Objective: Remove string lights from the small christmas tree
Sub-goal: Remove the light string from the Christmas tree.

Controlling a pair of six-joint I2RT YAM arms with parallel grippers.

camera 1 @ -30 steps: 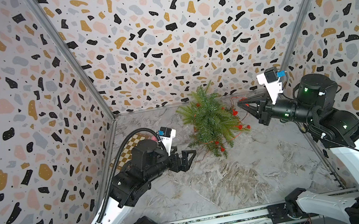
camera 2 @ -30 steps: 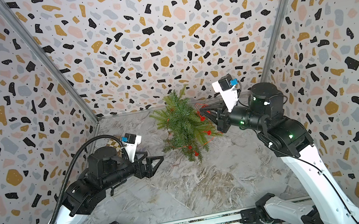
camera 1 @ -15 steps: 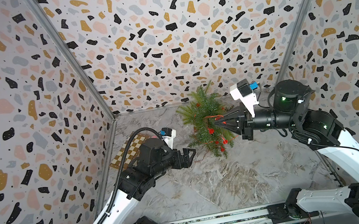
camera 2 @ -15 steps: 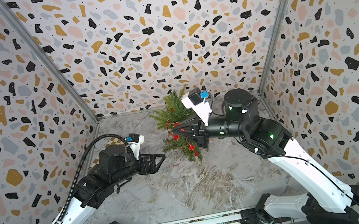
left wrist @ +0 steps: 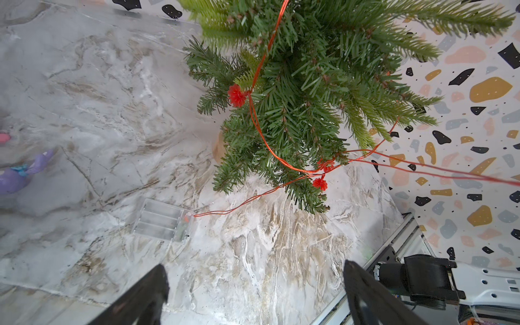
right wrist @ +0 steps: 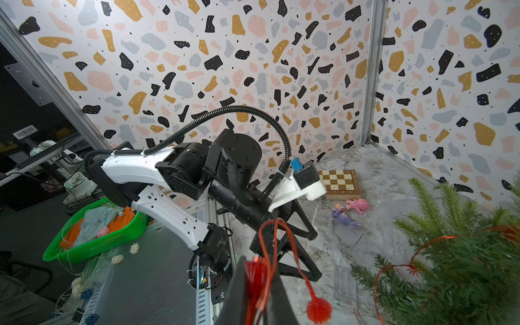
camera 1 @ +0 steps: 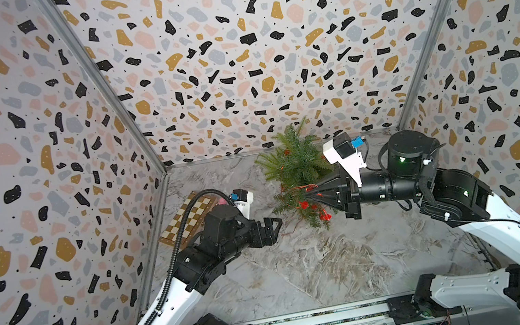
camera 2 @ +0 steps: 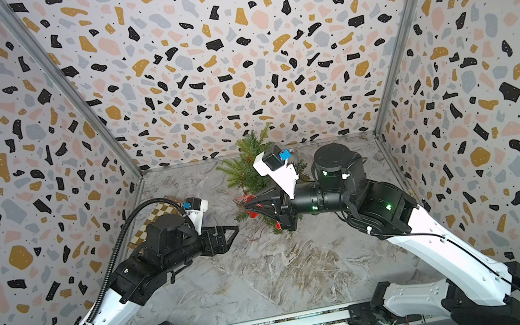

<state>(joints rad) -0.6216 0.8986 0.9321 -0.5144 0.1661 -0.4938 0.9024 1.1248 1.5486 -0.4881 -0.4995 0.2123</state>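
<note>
Red-copper wire of the string lights (left wrist: 261, 135) loops through the lower branches of the small christmas tree (left wrist: 304, 98), with a few red spiky bulbs showing among the needles. The tree stands at the back of the marble tabletop (camera 1: 306, 271), close to the back wall in both top views (camera 1: 295, 164) (camera 2: 246, 176). The right gripper (camera 1: 309, 194) is pinched tight on a bunch of the wire at the tree's front edge. The right wrist view shows red strands squeezed between its two black fingers (right wrist: 239, 284), a loop sticking up above them and one bulb dangling just below. From the tree, several strands run out straight toward that grip. One thin tail of wire drops off the tree onto the marble and ends at the clear box (left wrist: 160, 222), which lies flat on the table, apart from the tree. The left gripper (camera 1: 276, 223) has its jaws spread wide and holds nothing. It hangs over the marble, pointing at the tree, near the low branches but not touching them, with the box ahead of its fingers (left wrist: 157, 284). A folded chessboard (camera 1: 189, 219) sits by the left wall. A pink toy (right wrist: 357, 204) and a purple toy (right wrist: 342, 215) lie on the table beside it, well apart from the tree. A green basket (right wrist: 92, 233) is outside the cell; its contents are too unclear to name.
</note>
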